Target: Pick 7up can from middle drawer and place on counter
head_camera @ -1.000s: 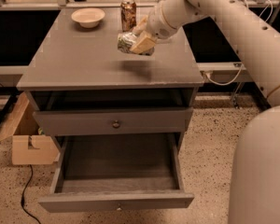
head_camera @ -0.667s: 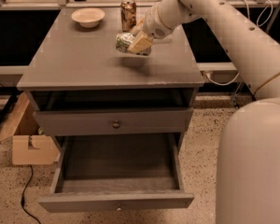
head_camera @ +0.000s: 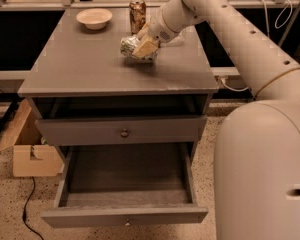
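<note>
Gripper (head_camera: 144, 47) opening around the dented 7up can (head_camera: 128, 46), close over the counter (head_camera: 80, 64); middle drawer (head_camera: 125, 215) stands open below.

counter: large grey counter (head_camera: 85, 66), smooth matt, pale worn front edge
can: small silvery dented 7up can (head_camera: 127, 45), shiny crinkled metal
gripper: tan matt gripper (head_camera: 142, 47), opening around can above counter
drawer: grey wooden middle drawer (head_camera: 165, 215), metal knob (head_camera: 127, 222)
</note>
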You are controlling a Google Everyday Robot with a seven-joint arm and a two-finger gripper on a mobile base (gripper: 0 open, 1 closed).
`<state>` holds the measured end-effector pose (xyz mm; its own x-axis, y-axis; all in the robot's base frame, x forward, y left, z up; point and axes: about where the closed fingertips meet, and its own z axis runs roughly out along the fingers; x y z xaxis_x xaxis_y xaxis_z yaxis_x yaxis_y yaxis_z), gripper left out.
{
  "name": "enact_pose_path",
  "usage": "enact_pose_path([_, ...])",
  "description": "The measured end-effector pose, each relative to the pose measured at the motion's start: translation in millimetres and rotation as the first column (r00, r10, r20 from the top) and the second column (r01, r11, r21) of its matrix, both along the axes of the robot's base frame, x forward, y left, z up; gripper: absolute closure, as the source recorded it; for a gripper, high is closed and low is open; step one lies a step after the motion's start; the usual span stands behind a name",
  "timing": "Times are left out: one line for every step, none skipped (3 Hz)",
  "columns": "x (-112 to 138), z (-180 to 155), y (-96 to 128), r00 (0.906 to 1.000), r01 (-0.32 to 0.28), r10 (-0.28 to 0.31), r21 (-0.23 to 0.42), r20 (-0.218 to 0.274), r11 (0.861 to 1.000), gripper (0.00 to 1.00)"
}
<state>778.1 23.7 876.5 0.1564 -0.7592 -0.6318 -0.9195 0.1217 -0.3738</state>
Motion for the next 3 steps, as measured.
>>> enact_pose_path([5, -4, 3, 0.9999, 0.003, -0.003, 0.0, -0.01, 1.0, 0.17])
enact_pose_path([4, 1, -4, 0.9999, 0.012, -0.012, 0.003, -0.002, 1.0, 0.0])
enact_pose_path([-1, 15, -26, 0.999, 0.039, -0.04, 0.011, 0.022, 0.999, 0.0])
